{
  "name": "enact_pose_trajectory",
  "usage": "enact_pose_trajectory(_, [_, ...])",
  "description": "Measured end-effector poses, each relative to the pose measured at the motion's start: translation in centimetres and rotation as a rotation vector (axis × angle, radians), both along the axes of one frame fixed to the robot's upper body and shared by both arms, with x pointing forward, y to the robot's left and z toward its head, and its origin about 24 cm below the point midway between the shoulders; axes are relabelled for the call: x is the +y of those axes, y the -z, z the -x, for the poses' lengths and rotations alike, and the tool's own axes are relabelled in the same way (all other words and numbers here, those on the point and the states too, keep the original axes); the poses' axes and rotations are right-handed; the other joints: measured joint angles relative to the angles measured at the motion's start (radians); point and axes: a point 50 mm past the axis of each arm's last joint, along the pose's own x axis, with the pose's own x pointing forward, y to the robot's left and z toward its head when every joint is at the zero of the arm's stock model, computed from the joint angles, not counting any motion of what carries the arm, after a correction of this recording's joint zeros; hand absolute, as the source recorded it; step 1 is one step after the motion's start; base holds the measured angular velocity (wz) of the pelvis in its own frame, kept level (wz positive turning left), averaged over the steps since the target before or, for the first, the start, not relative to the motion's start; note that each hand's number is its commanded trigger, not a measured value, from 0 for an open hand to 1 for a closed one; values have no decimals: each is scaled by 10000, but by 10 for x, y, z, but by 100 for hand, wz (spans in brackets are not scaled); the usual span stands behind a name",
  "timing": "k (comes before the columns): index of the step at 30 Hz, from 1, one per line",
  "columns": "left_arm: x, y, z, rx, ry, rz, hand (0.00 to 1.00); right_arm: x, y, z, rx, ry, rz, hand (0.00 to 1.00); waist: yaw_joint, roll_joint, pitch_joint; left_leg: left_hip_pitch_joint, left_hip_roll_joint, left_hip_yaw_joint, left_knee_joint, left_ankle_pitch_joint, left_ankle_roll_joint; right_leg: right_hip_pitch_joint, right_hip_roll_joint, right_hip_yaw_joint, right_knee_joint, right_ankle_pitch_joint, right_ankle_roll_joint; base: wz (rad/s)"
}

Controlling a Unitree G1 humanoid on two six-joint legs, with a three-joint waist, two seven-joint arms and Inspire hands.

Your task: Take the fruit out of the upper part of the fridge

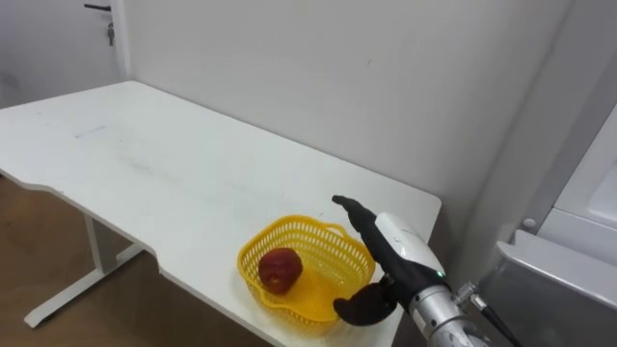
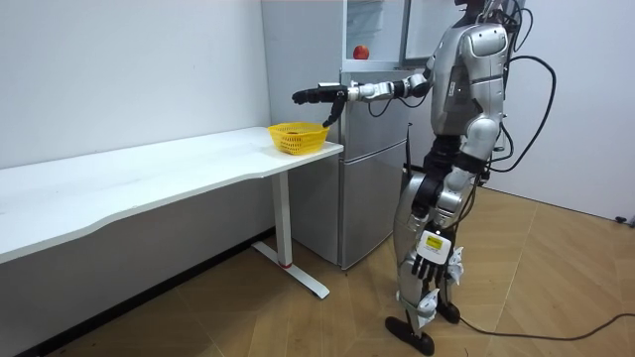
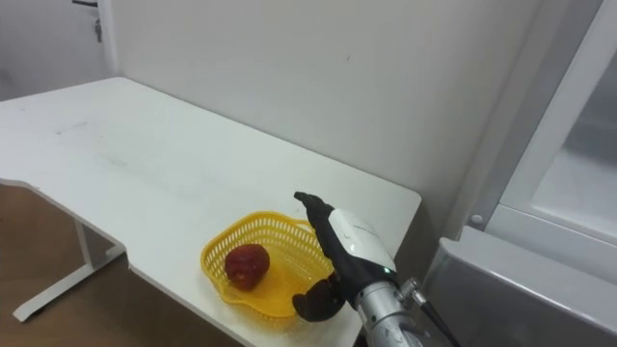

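A red apple (image 1: 280, 269) lies in a yellow mesh basket (image 1: 333, 246) at the near right corner of the white table (image 1: 164, 164). My right hand (image 1: 381, 241) hovers open just above the basket's right side, fingers straight and thumb hanging below, holding nothing. In the room view that right hand (image 2: 319, 95) reaches out over the basket (image 2: 298, 137), and a second red apple (image 2: 362, 52) sits on a shelf of the open upper fridge (image 2: 377, 35). My left hand (image 2: 428, 266) hangs at my side by my thigh.
The grey fridge (image 1: 549, 280) stands right of the table, its front close to my right forearm. A white wall runs behind the table. I stand in front of the fridge, turned toward the table's end.
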Motion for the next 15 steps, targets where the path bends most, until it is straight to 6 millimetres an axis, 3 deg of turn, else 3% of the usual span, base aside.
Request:
enact_pose_trajectory(10, [2, -1, 0, -65, -180, -71, 0, -1, -4, 0, -153, 17, -113, 0, -29, 16, -50, -2, 6, 13, 2, 0, 0, -7, 8, 0, -2, 0, 0, 0])
enact_pose_trajectory(13, [4, -1, 2, -75, -275, -118, 0, 0, -13, 0, -466, 8, -365, 0, -150, 7, -76, -9, 6, 64, -15, 0, -1, -15, 12, 56, -4, 0, 0, -2])
enact_pose_trajectory(15, [4, -1, 2, -88, -291, -167, 0, 0, -29, 1, -1167, 57, -920, 0, -214, 14, -95, -8, 11, 110, -27, 0, 0, -34, 13, 88, -10, 1, -1, -6])
